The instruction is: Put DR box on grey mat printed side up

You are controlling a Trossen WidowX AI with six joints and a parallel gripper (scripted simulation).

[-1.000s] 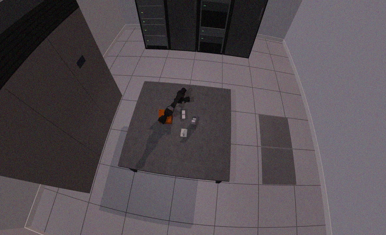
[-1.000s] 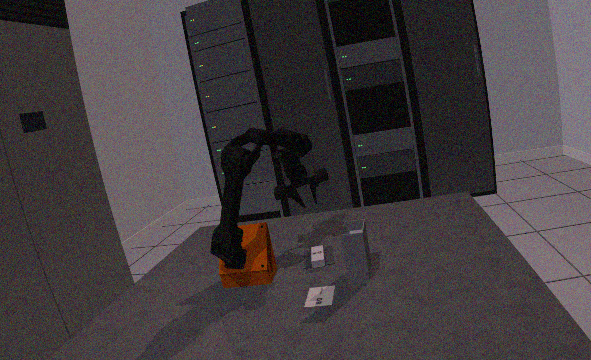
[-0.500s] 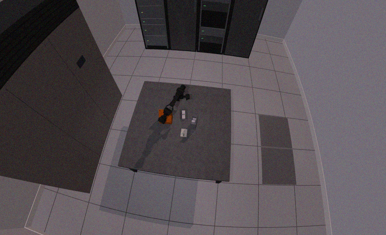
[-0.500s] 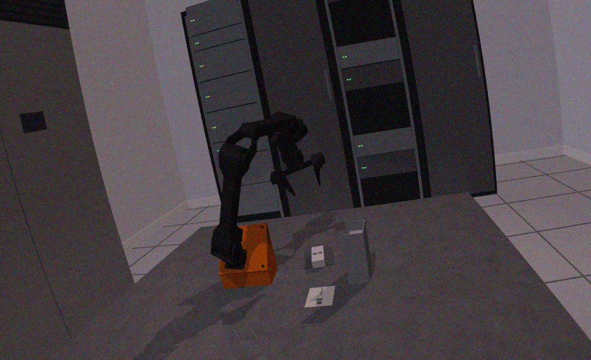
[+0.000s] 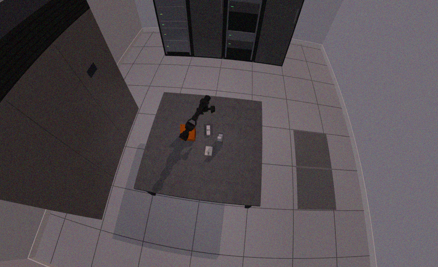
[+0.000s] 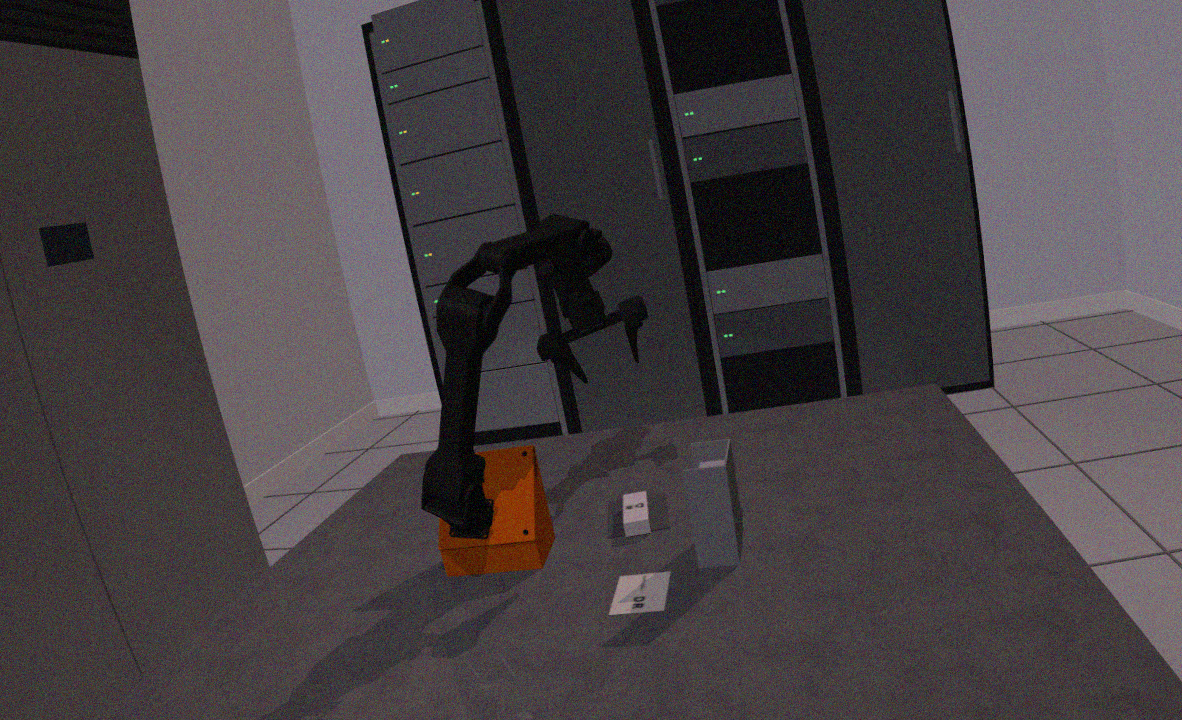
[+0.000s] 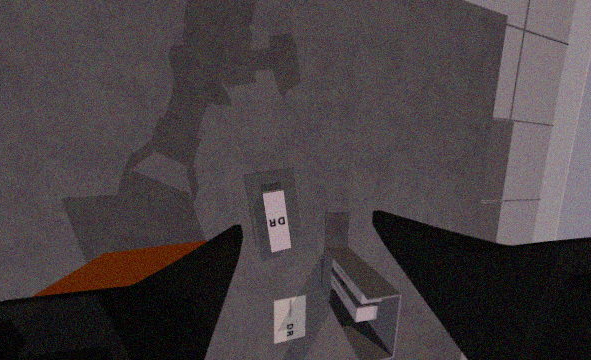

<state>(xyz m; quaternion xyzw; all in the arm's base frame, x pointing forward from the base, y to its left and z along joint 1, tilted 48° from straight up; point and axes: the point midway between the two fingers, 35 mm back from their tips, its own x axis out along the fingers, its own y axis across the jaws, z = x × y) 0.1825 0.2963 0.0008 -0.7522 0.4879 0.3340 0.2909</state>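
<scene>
The claw [image 5: 209, 103] [image 6: 611, 371] [image 7: 307, 223] is released, fingers wide – nothing between them – raised above the table [image 5: 237, 172] [image 6: 890, 555] [image 7: 400, 100]. Beneath it, the DR box [image 5: 208, 129] [image 6: 635, 512] [image 7: 276, 221] lies on the grey mat [image 5: 205, 134] [image 6: 659, 516] [image 7: 253, 205], print up. Beside the mat stands the bin [image 5: 221, 142] [image 6: 713, 519] [image 7: 395, 320]; near the mat, a DR card [image 5: 208, 151] [image 6: 640, 592] [image 7: 289, 319] – flat.

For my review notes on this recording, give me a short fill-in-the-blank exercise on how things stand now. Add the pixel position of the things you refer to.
1. The box [image 5: 208, 129] [image 6: 635, 512] [image 7: 277, 221] on the grey mat [image 5: 208, 135] [image 6: 658, 517] [image 7: 255, 220] shows the two letters ____.
2. Its printed side faces ____.
3. The gripper [image 5: 211, 102] [image 6: 611, 371] [image 7: 307, 223] is ____, holding nothing.
4. The robot's base block [image 5: 192, 136] [image 6: 516, 510] [image 7: 120, 265] is coloured ____.

Missing words: DR; up; open; orange.
</scene>
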